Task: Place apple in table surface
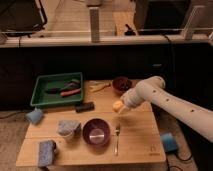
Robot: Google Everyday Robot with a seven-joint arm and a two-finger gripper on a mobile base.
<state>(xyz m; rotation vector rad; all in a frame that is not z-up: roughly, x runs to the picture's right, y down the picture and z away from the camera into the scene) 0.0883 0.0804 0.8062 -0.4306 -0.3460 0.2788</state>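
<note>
Wooden bench [137, 131]: the apple [117, 105] is being met near its right edge by the claw [123, 106]; claw state cannot be told.

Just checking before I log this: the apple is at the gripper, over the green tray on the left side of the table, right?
Not quite. The camera view shows the apple at the gripper over the bare wooden table surface, right of centre. The green tray sits well to its left.

Matt wood table surface [140, 131]; glossy green plastic tray [40, 86]; tool [121, 108] above table.
</note>
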